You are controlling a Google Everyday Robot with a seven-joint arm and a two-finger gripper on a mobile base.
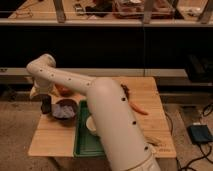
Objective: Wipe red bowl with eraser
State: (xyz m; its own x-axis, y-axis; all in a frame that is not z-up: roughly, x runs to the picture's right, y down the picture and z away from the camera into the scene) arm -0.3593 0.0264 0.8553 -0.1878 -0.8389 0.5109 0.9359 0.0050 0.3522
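Note:
The red bowl [62, 90] sits near the table's back left, partly covered by my white arm. My gripper [46, 104] hangs at the table's left edge, to the left of and a little nearer than the red bowl, right beside a larger maroon bowl [65, 109]. The gripper's tip is a dark shape, and I cannot tell whether it holds anything. I cannot pick out the eraser for certain. A small dark thing [125, 91] lies at the back of the table, just right of the arm.
A green tray [81, 141] with a pale cup [90, 125] lies in the table's middle, half hidden by my arm. An orange carrot-like thing [139, 107] lies to the right. The wooden table [50, 142] ends close to the gripper's left. Dark shelving stands behind.

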